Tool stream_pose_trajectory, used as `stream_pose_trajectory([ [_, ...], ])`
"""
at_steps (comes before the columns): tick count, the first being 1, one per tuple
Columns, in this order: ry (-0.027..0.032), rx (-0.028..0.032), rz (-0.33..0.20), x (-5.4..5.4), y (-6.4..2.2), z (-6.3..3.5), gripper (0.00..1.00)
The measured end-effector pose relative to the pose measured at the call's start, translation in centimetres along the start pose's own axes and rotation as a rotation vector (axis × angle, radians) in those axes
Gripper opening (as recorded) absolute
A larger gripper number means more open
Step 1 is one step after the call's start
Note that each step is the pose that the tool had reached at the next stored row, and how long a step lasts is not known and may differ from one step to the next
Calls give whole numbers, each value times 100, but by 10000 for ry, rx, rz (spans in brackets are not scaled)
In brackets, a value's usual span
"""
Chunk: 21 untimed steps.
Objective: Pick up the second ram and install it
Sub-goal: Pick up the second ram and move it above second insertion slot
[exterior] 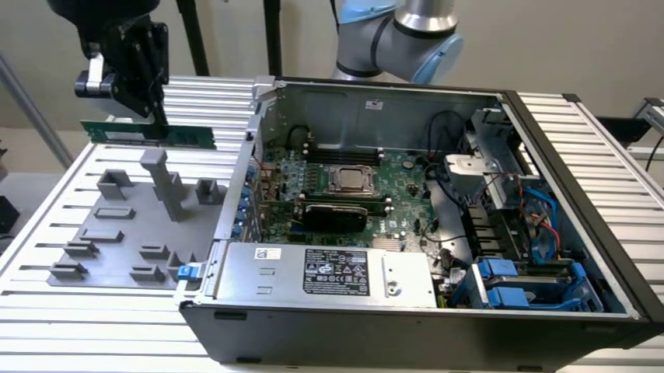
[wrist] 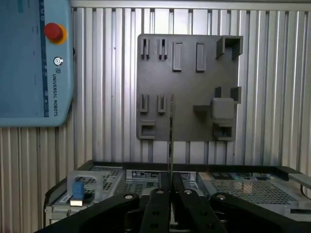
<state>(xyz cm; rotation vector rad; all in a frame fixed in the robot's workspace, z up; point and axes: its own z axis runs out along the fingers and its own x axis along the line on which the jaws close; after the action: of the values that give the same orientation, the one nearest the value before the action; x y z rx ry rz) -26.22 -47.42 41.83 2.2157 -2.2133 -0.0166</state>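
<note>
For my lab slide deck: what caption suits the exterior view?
Gripper holds the second ram aloft above the gray fixture plate, beside the open computer case.

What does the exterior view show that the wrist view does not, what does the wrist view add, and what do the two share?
Exterior view's extras: the motherboard's silver CPU socket and the arm's blue-capped joint behind the case.
Wrist view's extras: a blue teach pendant with a red button.
Shared: the gripper, its jaws shut on the second ram, held in the air near the gray fixture plate; the open computer case; the ribbed table. The wrist view sees the ram edge-on.
</note>
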Motion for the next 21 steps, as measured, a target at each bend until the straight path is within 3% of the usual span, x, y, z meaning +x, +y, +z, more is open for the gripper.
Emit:
stream_pose_trajectory([
  [11,-65,0,-1,-50,-499,-7,14],
  [21,-71,0,-1,-173,-956,22,14],
])
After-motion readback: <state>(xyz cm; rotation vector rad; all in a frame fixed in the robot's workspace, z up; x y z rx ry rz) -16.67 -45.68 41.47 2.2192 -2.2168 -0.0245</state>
